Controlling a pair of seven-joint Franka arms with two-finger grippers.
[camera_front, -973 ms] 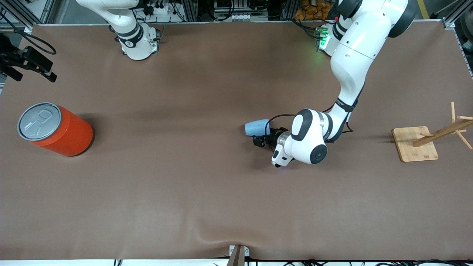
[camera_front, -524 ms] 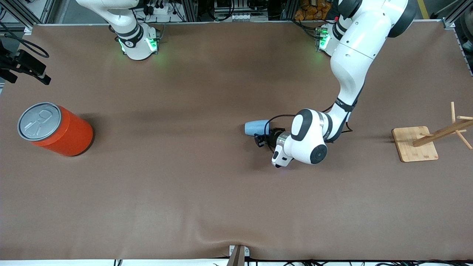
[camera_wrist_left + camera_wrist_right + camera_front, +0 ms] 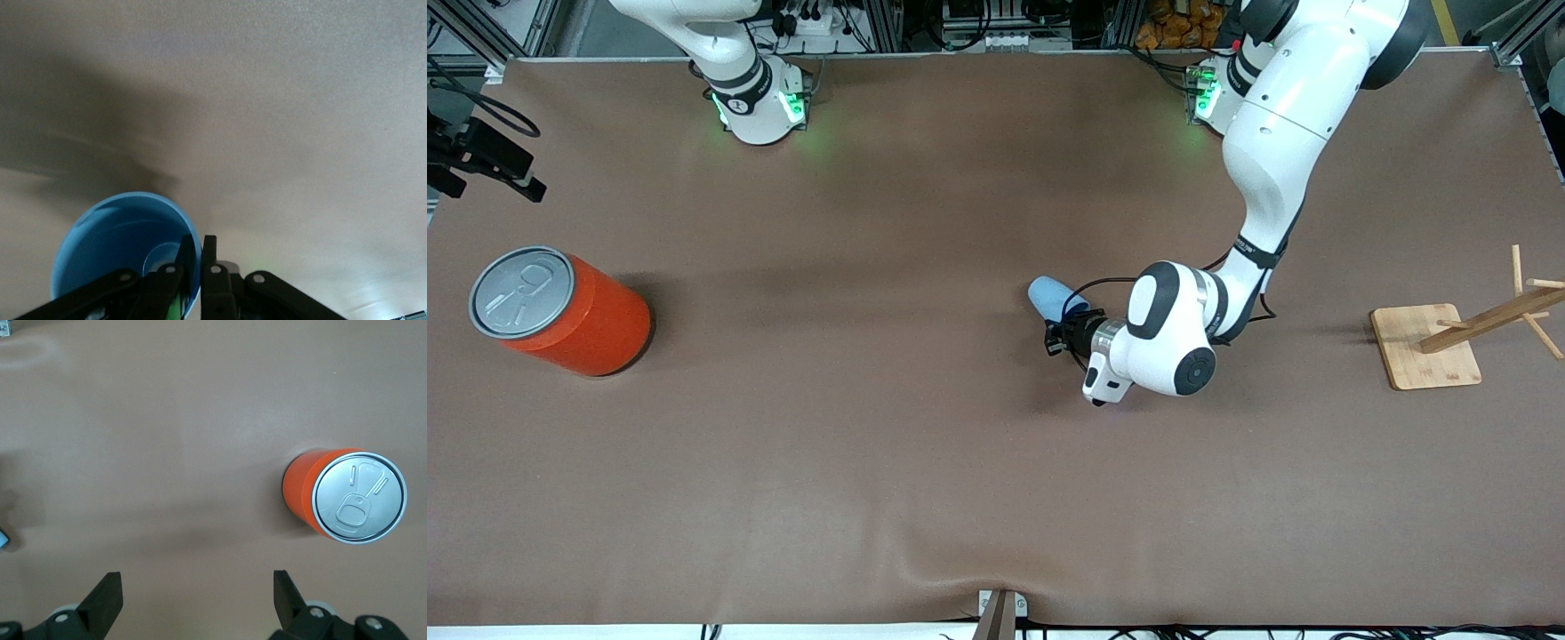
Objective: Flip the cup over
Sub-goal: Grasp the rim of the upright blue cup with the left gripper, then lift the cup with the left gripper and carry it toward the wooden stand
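The left tool (image 3: 1060, 336) is low over the middle of the brown counter (image 3: 925, 462), its arm reaching down from the base at the counter's left-arm end. Its fingers (image 3: 209, 270) are clamped on the rim of the light-blue cup (image 3: 1052, 298), one finger inside the mouth and one outside against the wall, as the left wrist view shows. The cup (image 3: 127, 250) is tilted, its closed base pointing down and away from the tool toward the robots' bases, its darker blue inside facing the wrist camera. Whether any part of the cup touches the counter cannot be told.

The right tool (image 3: 197, 597) waits up in the air at the right arm's end of the counter, its fingers spread wide apart with nothing between them. The big orange can (image 3: 560, 311) with a grey pull-tab lid stands upright on the counter at that same end, well apart from the cup; in the right wrist view the can (image 3: 347, 497) is seen from above.

A wooden rack (image 3: 1463, 333) with pegs on a flat square base sits at the left arm's end of the counter.
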